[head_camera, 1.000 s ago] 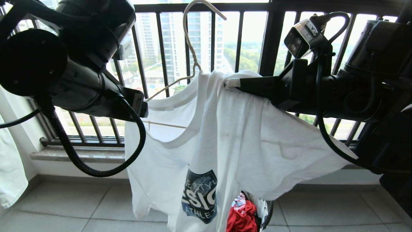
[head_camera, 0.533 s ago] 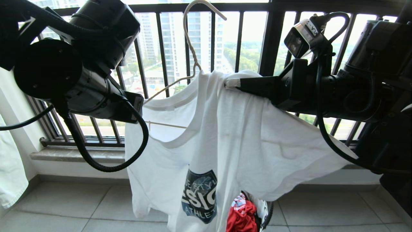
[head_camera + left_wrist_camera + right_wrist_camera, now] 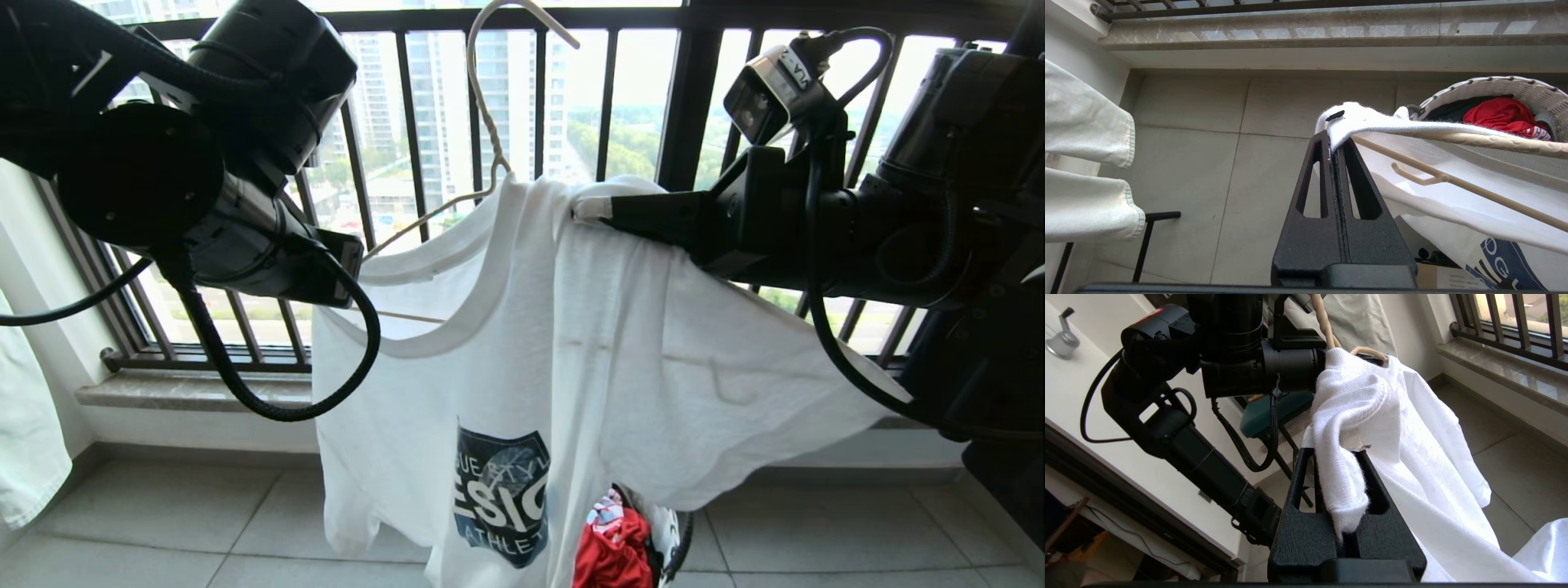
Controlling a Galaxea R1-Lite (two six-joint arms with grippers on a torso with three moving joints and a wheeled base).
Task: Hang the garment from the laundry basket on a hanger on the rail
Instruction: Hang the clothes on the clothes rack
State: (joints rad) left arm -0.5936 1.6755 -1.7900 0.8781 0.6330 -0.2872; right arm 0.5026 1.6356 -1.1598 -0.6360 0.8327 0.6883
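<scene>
Up by the black balcony railing (image 3: pixel 608 98), white T-shirt (image 3: pixel 588 343) hangs half-dressed on the cream wire hanger (image 3: pixel 482 106), held off the floor between both arms. Left gripper (image 3: pixel 1336 141): jaws pressed together, pinching the T-shirt's fabric edge, hanger wire just beside it. Right gripper (image 3: pixel 1349 490): jaws clamped on a bunched fold of the T-shirt, near the hanger neck by the collar. Woven laundry basket (image 3: pixel 1515 87) sits below on the floor tiles with a red cloth (image 3: pixel 1498 114) inside. Pierced grey rail not in view.

Risks, judged from this pose:
- Left pinch is at the very fabric edge; a pull outward could slip it free and the shoulder falls back off the hanger arm.
- Only one hanger arm looks inside the neck opening; the other side's shoulder is bunched in the right jaws, so letting go now likely leaves the shirt lopsided or sliding off.
- No jaws seem to be on the hanger itself; cannot tell. If only cloth carries it, tugging may tip the hanger out.
- Hem hangs close over the basket and red cloth; lowering could snag it.
</scene>
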